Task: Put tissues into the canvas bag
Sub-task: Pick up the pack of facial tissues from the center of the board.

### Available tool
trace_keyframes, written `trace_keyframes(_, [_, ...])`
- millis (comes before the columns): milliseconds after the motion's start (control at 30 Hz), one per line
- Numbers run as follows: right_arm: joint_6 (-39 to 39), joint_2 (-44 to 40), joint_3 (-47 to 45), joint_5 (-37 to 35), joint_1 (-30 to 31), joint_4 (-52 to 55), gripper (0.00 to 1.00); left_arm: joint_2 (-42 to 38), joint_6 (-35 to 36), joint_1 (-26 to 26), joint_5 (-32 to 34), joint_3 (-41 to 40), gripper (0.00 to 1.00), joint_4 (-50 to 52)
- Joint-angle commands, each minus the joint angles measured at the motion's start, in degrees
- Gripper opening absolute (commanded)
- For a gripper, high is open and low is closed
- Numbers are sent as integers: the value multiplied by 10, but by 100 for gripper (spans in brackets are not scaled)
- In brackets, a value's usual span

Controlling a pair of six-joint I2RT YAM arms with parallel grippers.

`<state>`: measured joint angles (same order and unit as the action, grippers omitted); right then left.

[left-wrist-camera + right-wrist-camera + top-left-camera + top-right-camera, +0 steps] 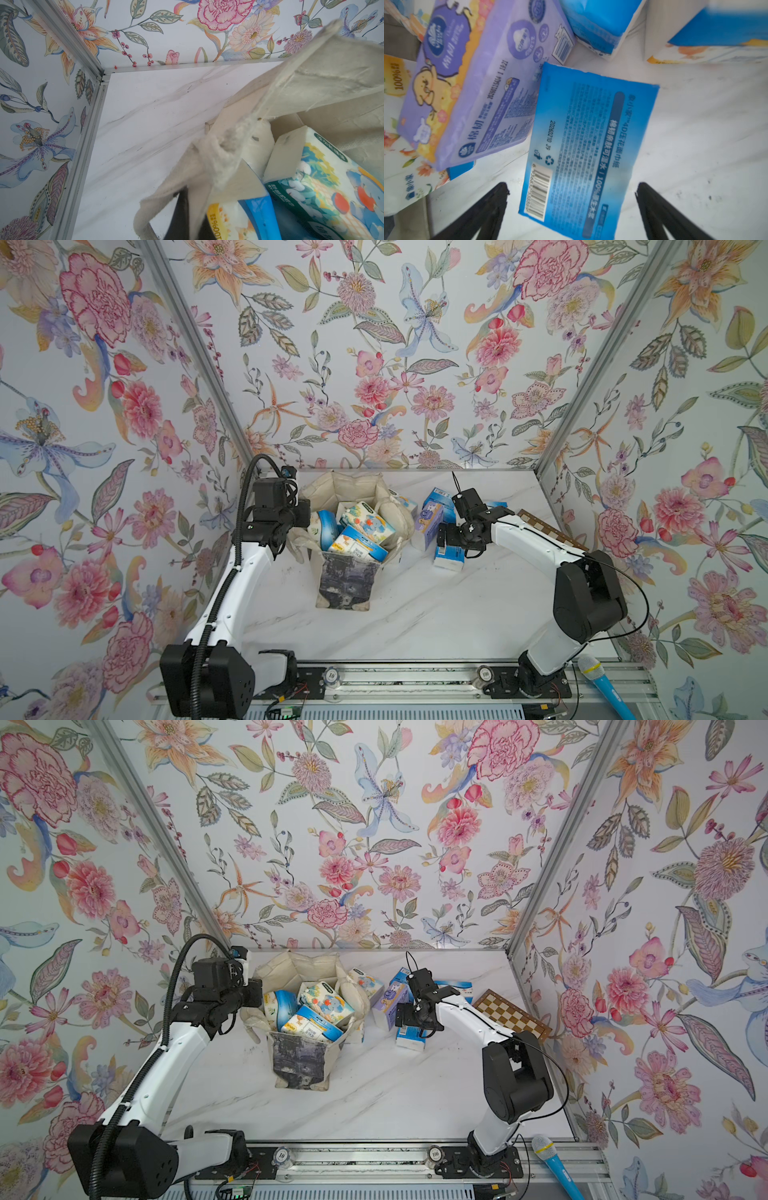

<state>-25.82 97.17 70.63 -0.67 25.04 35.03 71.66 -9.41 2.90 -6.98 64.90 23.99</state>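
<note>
Blue tissue pack point(587, 149) between the jaws of the wide-open right pincer point(572, 185); left pincer point(193, 214) tight on canvas bag point(322, 79) rim

tissues point(326, 1004) filling canvas bag point(297, 1060), chessboard point(509, 1016) nearby

1. The flat pack point(587, 149) lies on the table point(415, 614) right under the right gripper point(572, 186), between its fingers point(492, 203) and apart from both.
2. The upright pack point(428, 526) stands just beside that gripper, on its canvas-bag side.
3. Two further packs point(600, 25) point(716, 31) lie beyond the gripper, toward the back wall.
4. The canvas bag point(345, 585) stands between both grippers, with the left gripper point(306, 512) at its rim and several packs point(361, 526) inside.
5. The chessboard point(511, 1017) lies behind the right gripper, away from the bag.
</note>
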Motion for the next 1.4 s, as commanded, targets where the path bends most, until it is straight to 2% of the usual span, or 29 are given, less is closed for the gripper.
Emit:
trace_keyframes(0, [-14,16,-10,-3,2,-10,99,-19,4,-7,16,5,1,-9])
trace_keyframes(433, [-18,65,-4,-12,5,-25,99,-22,10,-8,22,3,1,-6])
trace_keyframes(867, [18,95,-9,-58,-2,-4,99,-23,10,-11,21,-1,1,-7])
trace_keyframes(1200, [35,32,-31,-40,-15,3,79,-18,4,-11,14,0,1,-11])
trace_keyframes(1367, [36,-33,-19,-33,-24,26,79,-18,3,-11,13,0,1,-10])
